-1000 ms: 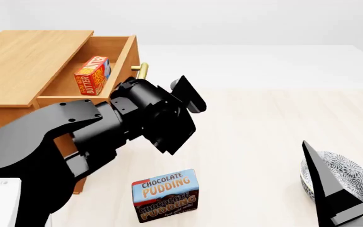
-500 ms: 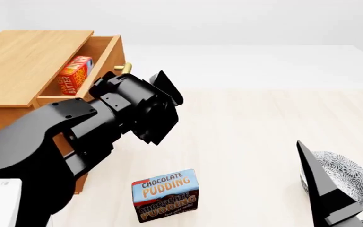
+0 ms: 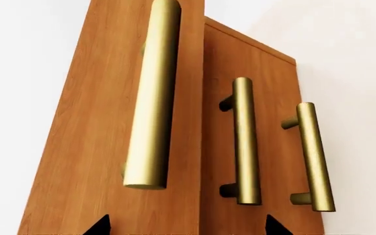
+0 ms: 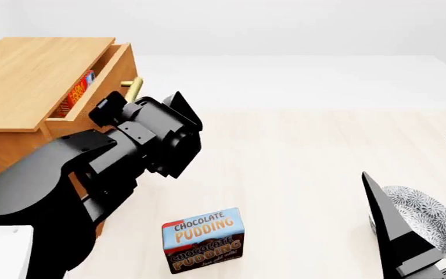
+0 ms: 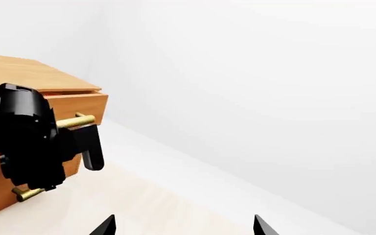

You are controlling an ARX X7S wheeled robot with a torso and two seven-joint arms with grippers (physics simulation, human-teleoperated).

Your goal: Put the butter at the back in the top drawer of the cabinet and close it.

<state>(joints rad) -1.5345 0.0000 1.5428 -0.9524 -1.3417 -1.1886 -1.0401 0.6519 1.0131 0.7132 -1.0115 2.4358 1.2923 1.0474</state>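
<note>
Our left end effector (image 4: 157,113) sits against the top drawer (image 3: 109,147) front, fingers apart either side of its handle (image 3: 150,98), gripping nothing. We judge closing is in hand: the butter (image 4: 77,93) lies inside, just behind the front. Next we push straight into the cabinet (image 4: 29,75). Actual contact is hidden. The right end effector (image 5: 181,227) is apart, idle.

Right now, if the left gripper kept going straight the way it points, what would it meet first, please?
Most likely the top drawer front with its brass handle, which fills the left wrist view ahead of the left gripper; how close is unclear.
</note>
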